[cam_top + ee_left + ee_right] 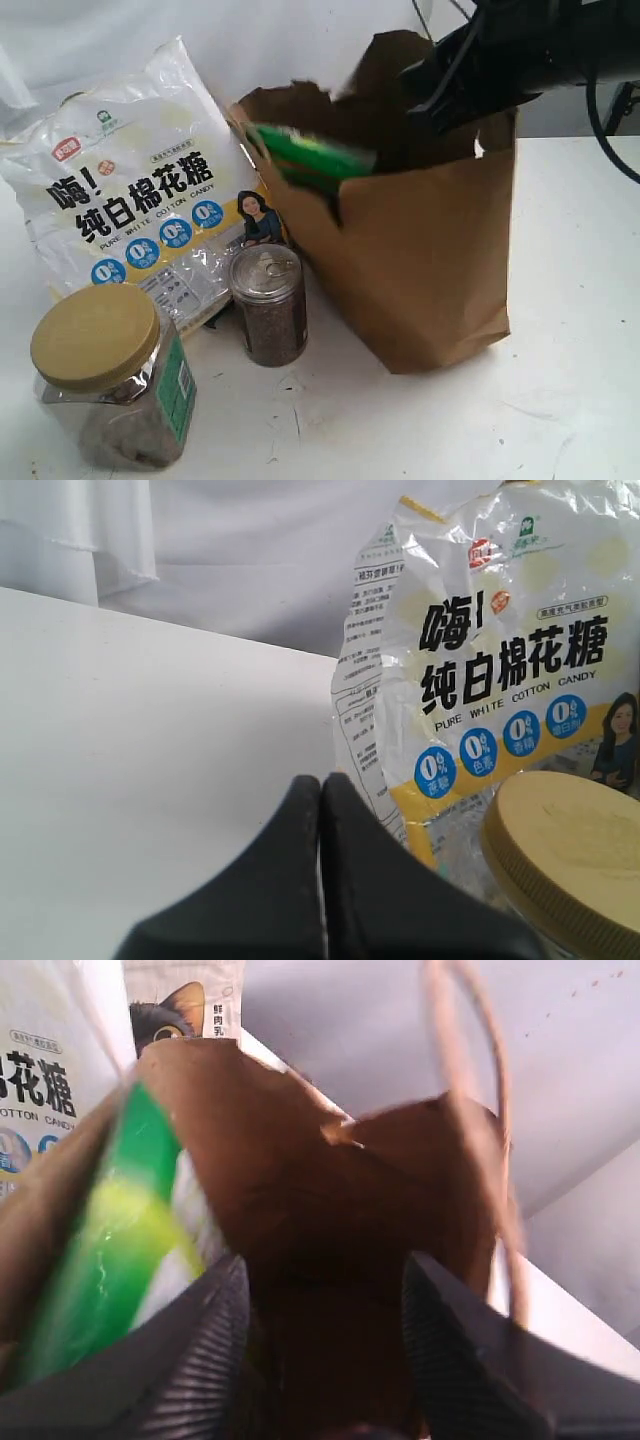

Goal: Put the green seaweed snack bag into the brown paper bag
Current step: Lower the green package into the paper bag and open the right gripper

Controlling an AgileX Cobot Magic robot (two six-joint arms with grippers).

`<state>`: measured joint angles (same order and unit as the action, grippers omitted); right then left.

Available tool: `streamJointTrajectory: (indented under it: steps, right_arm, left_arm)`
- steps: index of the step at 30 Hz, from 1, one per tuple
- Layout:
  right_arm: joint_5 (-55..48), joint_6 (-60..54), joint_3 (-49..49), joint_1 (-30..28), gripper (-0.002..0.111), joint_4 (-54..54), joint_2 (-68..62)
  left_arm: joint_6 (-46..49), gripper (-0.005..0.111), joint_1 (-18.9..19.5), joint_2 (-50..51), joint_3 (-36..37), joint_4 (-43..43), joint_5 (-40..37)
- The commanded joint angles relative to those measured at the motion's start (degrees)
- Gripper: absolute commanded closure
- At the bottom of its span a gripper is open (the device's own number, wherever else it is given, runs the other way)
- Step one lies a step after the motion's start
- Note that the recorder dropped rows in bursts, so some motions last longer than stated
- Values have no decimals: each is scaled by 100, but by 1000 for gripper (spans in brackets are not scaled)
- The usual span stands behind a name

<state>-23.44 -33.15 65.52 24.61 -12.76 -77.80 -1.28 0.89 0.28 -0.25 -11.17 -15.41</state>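
R gripper (325, 1280): two black ribbed fingers spread wide, nothing btwn them, hanging right over the open mouth of the tall brown kraft paper bag (300, 1170) w/ torn jagged rim. The bag's thin twine handle (498, 1080) arcs up past the fingers, blurred. In the bag's mouth, leaning on one wall just beside one finger, is the flat glossy green seaweed snack bag (105, 1240); it is not gripped. Exterior view shows the packet part in, part out: one end pokes over the paper bag's left rim, tilted, and the rest is hidden behind the brown wall. Packet look: bright green w/ a paler yellow-green streak and a white patch along one edge; print too blurred to read. The paper bag's bottom is out of sight, so any other contents can't be told. L gripper (320, 780): black fingers pressed together, tips touching, holding nothing, w/ the white table (130, 730) beyond. Near it the large white crinkly cotton-candy bag (500, 660) w/ blue circles stands upright, just left of the paper bag. In front of that stands a clear plastic jar w/ wide yellow screw lid (110, 380), lid on, greyish-brown contents. Beside it is a smaller clear cylindrical jar (268, 305), lid on, full of dark reddish-brown grains, btwn the cotton-candy bag and the paper bag.
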Motion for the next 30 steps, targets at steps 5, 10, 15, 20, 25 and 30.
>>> streamJointTrajectory:
  steps: [5, 10, 15, 20, 25, 30]
  right_arm:
    - [86, 176, 25, -45, 66, -24, 46]
    - [207, 201, 25, -45, 83, -24, 204]
    - [406, 250, 25, -45, 106, -24, 672]
    - [-288, 854, 3, -45, 108, -24, 1170]
    - [-262, 1186, -727, -45, 108, -150, 1664]
    - [-109, 1552, -1719, -45, 108, -448, 2059]
  left_arm:
    - [7, 107, 20, -28, 25, 12, 20]
    - [7, 107, 20, -28, 25, 12, 20]
    - [7, 107, 20, -28, 25, 12, 20]
    - [7, 107, 20, -28, 25, 12, 20]
    - [7, 107, 20, -28, 25, 12, 20]
    - [7, 107, 20, -28, 25, 12, 20]
